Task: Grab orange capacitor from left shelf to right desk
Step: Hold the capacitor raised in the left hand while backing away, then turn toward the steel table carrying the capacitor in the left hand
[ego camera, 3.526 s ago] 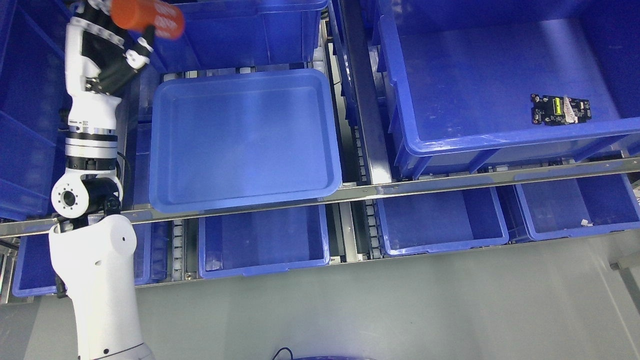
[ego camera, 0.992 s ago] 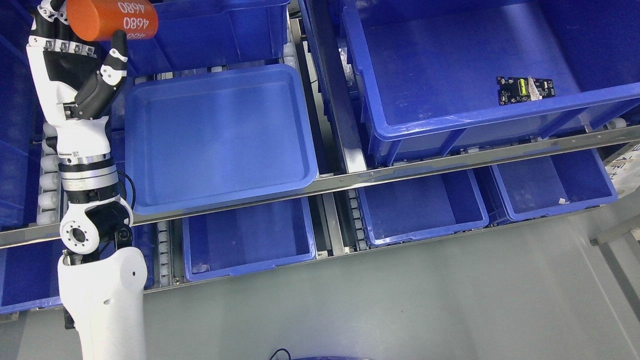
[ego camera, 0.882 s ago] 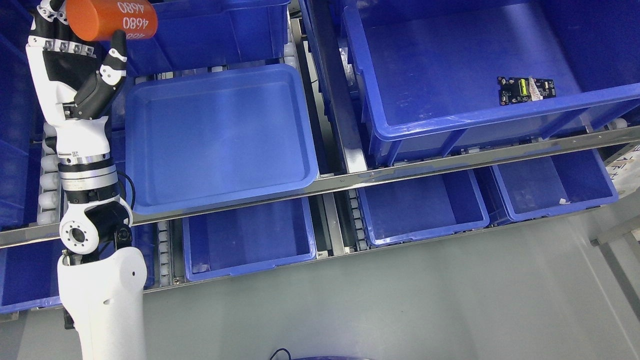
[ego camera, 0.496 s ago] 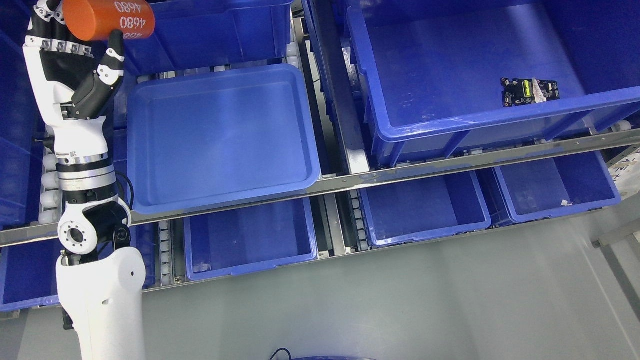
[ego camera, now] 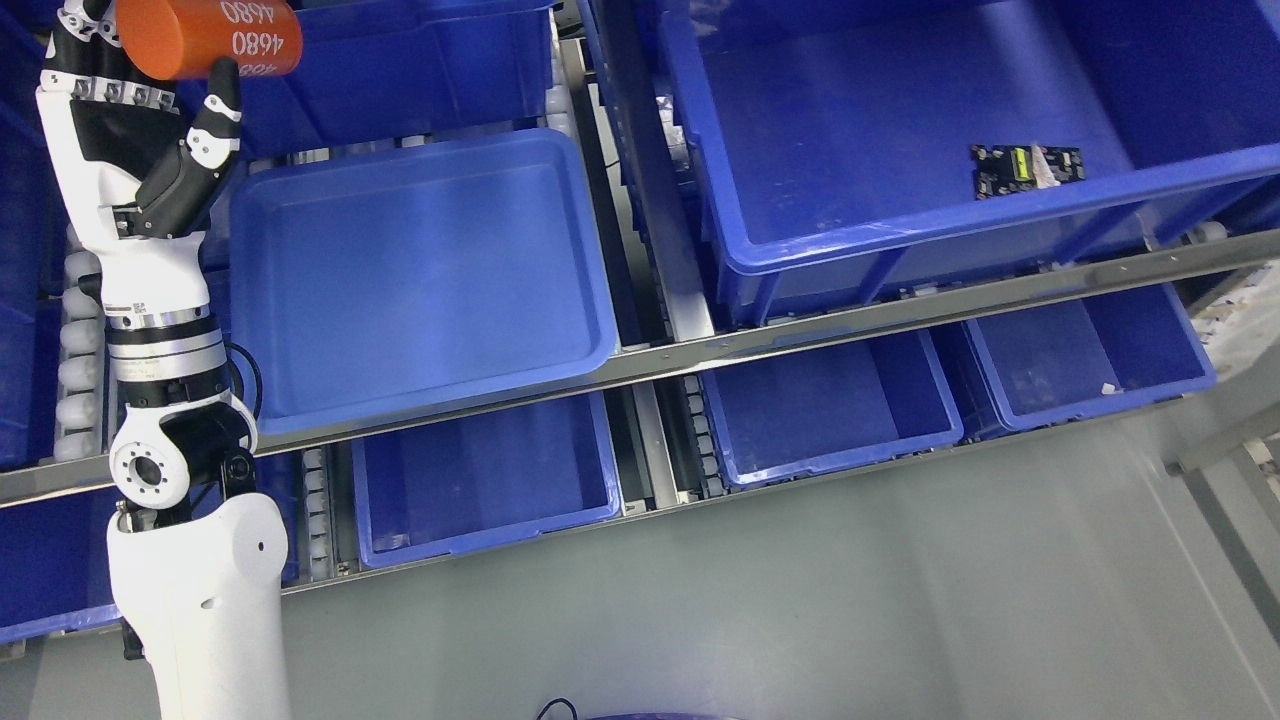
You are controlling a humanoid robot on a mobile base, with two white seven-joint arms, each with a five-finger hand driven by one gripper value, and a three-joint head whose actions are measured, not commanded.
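Head view: my left robot hand (ego camera: 125, 120), raised at upper left, has fingers and thumb curled around the orange capacitor (ego camera: 205, 38), held clear above the shelf's shallow blue tray (ego camera: 300, 395) for carrying rightward.

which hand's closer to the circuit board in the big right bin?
Left, by default. The left hand is far across the shelf from the circuit board, at the upper left holding the orange capacitor. The right hand isn't in view.

Blue bins (ego camera: 880, 150) on metal shelving (ego camera: 700, 350), grey floor (ego camera: 750, 600).
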